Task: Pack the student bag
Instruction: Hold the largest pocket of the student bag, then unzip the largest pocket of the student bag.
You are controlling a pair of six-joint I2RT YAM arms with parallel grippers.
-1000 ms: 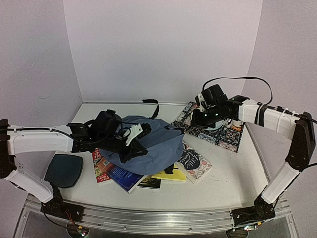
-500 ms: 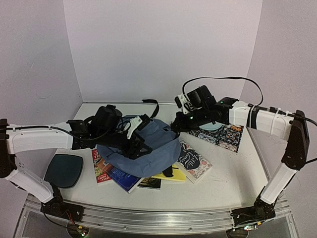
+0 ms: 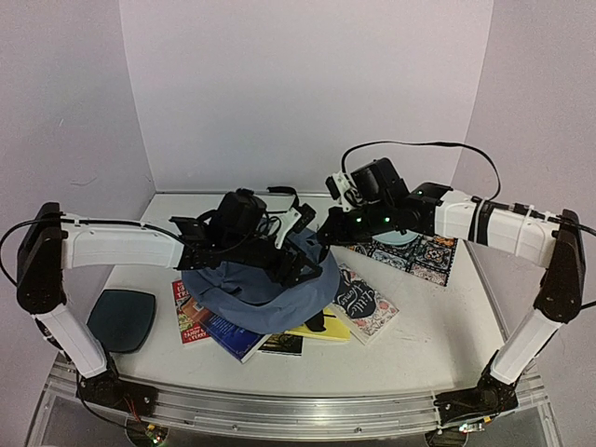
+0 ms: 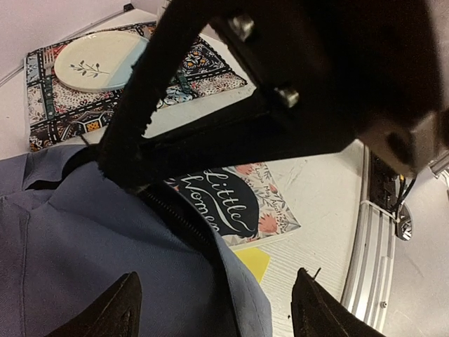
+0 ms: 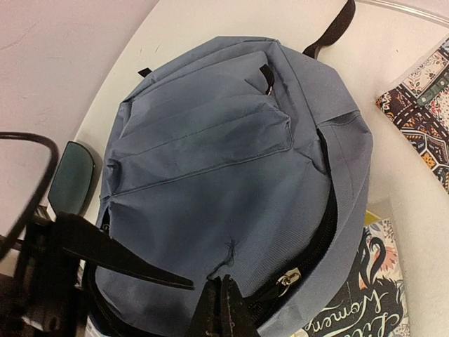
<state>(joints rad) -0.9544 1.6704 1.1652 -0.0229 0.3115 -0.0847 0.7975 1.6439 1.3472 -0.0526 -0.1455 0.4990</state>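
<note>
The student bag [image 3: 244, 300] is a slate-blue backpack lying on a heap of books mid-table. In the right wrist view the student bag [image 5: 210, 161] fills the frame, its black zipper gaping along the right side with the metal pull [image 5: 287, 279] showing. My right gripper [image 5: 226, 291] is shut, pinching a puckered fold of the bag's fabric; from above, the right gripper [image 3: 326, 235] sits at the bag's far right edge. My left gripper [image 3: 298, 268] hovers open over the bag's right part. The left gripper [image 4: 214, 309] straddles the student bag [image 4: 84, 246] along its zippered edge, holding nothing.
Under the bag lie a red book [image 3: 189, 317], a blue book [image 3: 228, 331], a yellow book [image 3: 317, 328] and "Little Women" [image 3: 363, 303]. A patterned mat [image 3: 424, 256] with a plate [image 3: 402, 239] lies back right. A dark teal pad [image 3: 121, 318] sits at the left.
The right gripper left the plate and mat and came left onto the bag's edge. The left gripper opened, let go of the bag's fabric and moved right across the bag.
</note>
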